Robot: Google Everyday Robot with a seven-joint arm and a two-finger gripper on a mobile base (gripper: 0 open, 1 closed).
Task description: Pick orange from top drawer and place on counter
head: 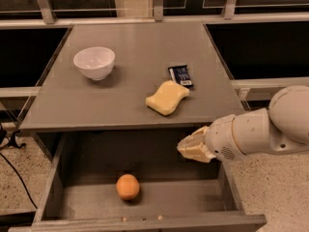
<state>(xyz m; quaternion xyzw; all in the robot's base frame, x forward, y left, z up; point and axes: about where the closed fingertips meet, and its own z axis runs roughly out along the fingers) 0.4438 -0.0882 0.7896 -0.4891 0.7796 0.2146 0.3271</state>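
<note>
Bench [140,57]: flat grey square top with a matte face. Its front edge runs just above the fingers in the view. Its middle and far half lie open, up and away from the fingers.
Top drawer [183,197]: pulled open below the bench's front edge. It has grey walls and floor and a worn front rim with pale flecks. Its right wall stands close beside the fingers. The floor to the left of the fingers and nearer the front holds only the orange.
Arm [260,129]: white and rounded, coming in from the right edge of the view and ending at the gripper.
Gripper [186,148]: cream-coloured, over the right part of the drawer, just under the bench's front edge.
Fingers [193,146]: seen side-on as one pale ridged cluster; they are closed.
Bowl [94,63]: white and upright on the bench, far up and left of the fingers.
Sponge [167,97]: pale yellow with wavy edges, lying on the bench up from the fingers.
Orange [128,186]: small, round, smooth and evenly orange. It sits on the drawer floor near the front wall, clear of every wall, down and left of the fingers and apart from them.
Packet [181,76]: small, dark blue and flat on the bench, just beyond the sponge.
</note>
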